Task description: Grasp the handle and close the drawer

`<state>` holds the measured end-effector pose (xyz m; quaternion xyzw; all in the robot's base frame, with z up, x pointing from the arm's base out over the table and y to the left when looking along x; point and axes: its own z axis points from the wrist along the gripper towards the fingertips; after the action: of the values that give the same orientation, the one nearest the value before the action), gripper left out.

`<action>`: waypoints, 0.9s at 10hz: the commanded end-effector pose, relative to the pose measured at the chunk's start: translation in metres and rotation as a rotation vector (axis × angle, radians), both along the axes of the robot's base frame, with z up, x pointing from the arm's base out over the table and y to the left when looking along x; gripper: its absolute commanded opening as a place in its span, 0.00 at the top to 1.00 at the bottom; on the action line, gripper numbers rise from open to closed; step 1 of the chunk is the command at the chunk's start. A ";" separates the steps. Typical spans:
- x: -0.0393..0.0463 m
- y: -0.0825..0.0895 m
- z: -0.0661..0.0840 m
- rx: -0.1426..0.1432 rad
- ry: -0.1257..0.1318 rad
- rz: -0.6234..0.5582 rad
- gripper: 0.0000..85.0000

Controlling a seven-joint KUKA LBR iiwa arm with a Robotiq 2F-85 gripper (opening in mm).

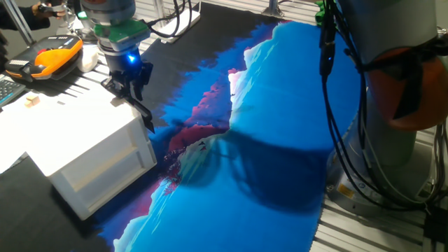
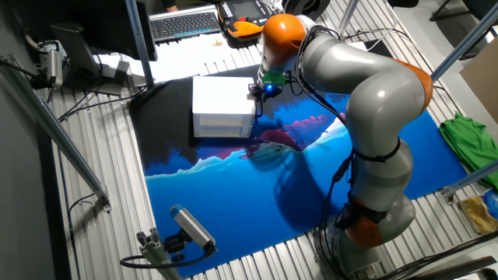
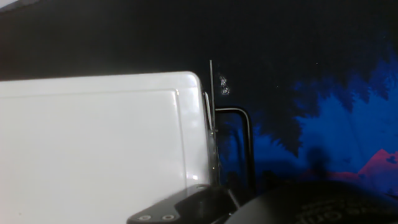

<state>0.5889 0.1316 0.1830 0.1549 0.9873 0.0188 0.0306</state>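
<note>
The white cabinet stands at the left of the table. The drawer shows only as a thin white front panel, edge-on, with a narrow gap to the cabinet body. The slim black handle stands off that panel; in one fixed view it shows at the cabinet's far corner. My gripper hangs over that corner, also seen in the other fixed view. In the hand view my gripper has one finger on each side of the handle's near end, fingers apart, no firm contact visible.
A blue and black patterned cloth covers the table. An orange and black device and cables lie behind the cabinet. The arm's base stands at the cloth's edge. A keyboard lies at the back.
</note>
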 end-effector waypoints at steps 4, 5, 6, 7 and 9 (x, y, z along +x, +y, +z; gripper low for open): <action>-0.0012 0.000 0.012 0.003 0.006 0.000 0.80; -0.0010 -0.002 0.018 0.004 0.014 0.005 0.80; -0.0007 -0.004 0.021 0.005 0.015 0.008 0.80; 0.0003 -0.007 0.024 0.006 0.016 0.017 0.80; 0.0017 -0.011 0.027 0.005 0.018 0.032 0.80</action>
<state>0.5905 0.1205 0.2102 0.1392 0.9898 0.0199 0.0210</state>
